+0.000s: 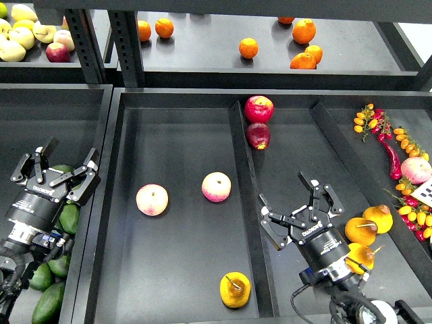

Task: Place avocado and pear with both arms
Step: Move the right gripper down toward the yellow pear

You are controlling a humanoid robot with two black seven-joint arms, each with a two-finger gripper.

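Note:
Several dark green avocados [68, 217] lie in the left bin [40, 115]. My left gripper [59, 173] is open just above them, with one avocado's top [62, 169] showing between the fingers. Three yellow-orange pears [360, 231] lie at the right of the right compartment. My right gripper [297, 206] is open and empty just left of them. Another pear [235, 289] with a brown stem lies near the front of the middle tray [182, 270].
Two pink-yellow apples [152, 200] [216, 187] lie in the middle tray. Two red apples [258, 109] sit by the divider [246, 189]. Chillies and small tomatoes [388, 145] fill the far right bin. Oranges [248, 48] and pale apples [23, 34] are on the back shelf.

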